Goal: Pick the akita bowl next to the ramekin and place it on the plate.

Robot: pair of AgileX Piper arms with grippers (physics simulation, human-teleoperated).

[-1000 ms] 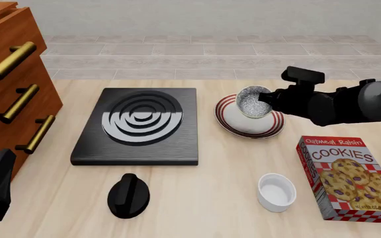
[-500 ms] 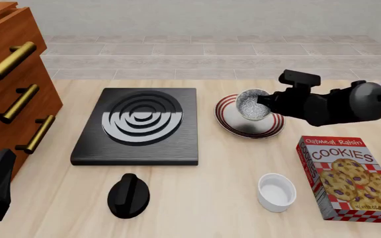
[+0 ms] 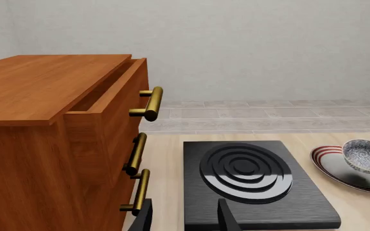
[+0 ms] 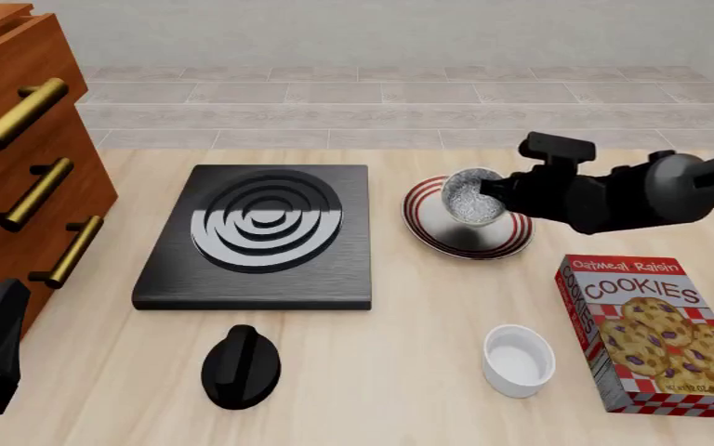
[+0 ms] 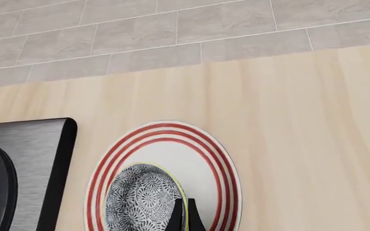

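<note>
The right gripper (image 4: 496, 190) reaches in over the plate (image 4: 429, 226) and pinches the rim of the akita bowl (image 4: 470, 197) on the side away from the stove plate (image 4: 257, 237). In the right wrist view its fingers (image 5: 183, 215) stand narrow, one on each face of the bowl's wall. The akita bowl (image 5: 143, 200) sits inside the red rings of the plate (image 5: 217, 163), tilted with its speckled mouth turned toward the stove plate; whether its foot touches the plate cannot be told. The plate lies just beside the stove plate, on the side away from the wooden drawer cabinet (image 4: 16, 158).

The ramekin (image 4: 517, 358) stands well apart from the plate, nearer the camera, just beside the cookie box (image 4: 657, 333). A black knob (image 4: 241, 365) lies on the table (image 4: 370, 372) in front of the stove plate.

The left gripper (image 3: 186, 221) hangs by the cabinet, its fingers spread apart with nothing between them, facing the stove plate (image 3: 256, 185).
</note>
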